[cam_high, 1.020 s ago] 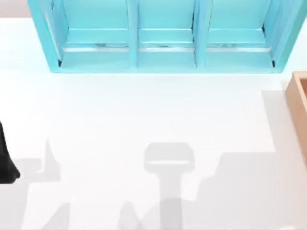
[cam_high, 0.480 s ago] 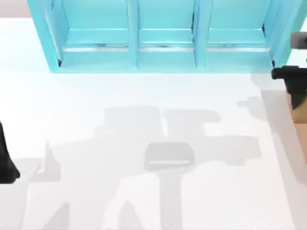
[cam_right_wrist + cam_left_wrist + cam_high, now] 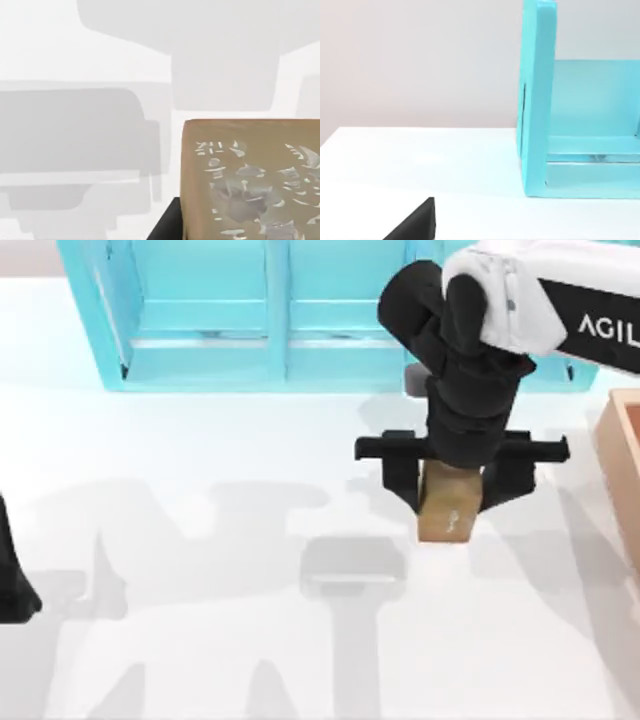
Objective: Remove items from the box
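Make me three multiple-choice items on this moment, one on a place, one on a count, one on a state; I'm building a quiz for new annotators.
1. Where is the tan block?
A. inside the wooden box
B. between the fingers of the right gripper, over the white table
C. on a shelf of the cabinet

2. How many compartments does the turquoise shelf unit have?
A. two
B. three
C. five

3. What is the left gripper doing?
A. parked at the table's left edge, holding nothing
B. carrying a cup
C. reaching into the shelf unit

Answers:
1 B: in the top view the block sits between the black fingers, left of the wooden box.
2 B: two dividers split it into three bays.
3 A: it lies dark at the left edge, with nothing by it.
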`<state>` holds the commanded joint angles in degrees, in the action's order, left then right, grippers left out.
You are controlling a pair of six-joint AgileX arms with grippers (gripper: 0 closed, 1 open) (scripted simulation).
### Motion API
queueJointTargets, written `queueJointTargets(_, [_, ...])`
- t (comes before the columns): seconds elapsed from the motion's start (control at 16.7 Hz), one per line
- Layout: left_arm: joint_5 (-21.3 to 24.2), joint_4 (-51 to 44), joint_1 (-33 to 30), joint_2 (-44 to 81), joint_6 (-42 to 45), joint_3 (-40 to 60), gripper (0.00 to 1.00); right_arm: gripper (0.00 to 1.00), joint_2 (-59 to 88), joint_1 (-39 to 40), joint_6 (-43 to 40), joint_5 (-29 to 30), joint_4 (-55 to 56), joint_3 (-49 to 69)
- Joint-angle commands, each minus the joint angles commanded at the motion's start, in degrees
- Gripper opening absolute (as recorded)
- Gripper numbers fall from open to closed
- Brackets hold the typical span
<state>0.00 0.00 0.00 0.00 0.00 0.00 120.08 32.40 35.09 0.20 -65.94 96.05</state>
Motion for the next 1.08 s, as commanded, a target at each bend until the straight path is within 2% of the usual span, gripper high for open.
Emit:
queueJointTargets(0.36, [0.00, 0.00, 0.00, 0.00, 0.00, 0.00, 1.00, 0.00, 0.13, 0.40, 0.66, -0.13, 0.39, -0.35])
queueJointTargets(0.72, [0.00, 0.00, 0.00, 0.00, 0.00, 0.00, 1.00, 0.00, 2.70, 0.67, 0.71, 0.03, 8.81, -5.91])
queueJointTargets(0.96, [0.00, 0.00, 0.00, 0.00, 0.00, 0.00, 1.00, 0.00, 2.92, 0.68, 0.74, 0.03, 9.32, -6.32])
queueJointTargets(1.08, [0.00, 0.00, 0.00, 0.00, 0.00, 0.00, 1.00, 0.15, 2.92, 0.68, 0.74, 0.03, 9.32, -6.32])
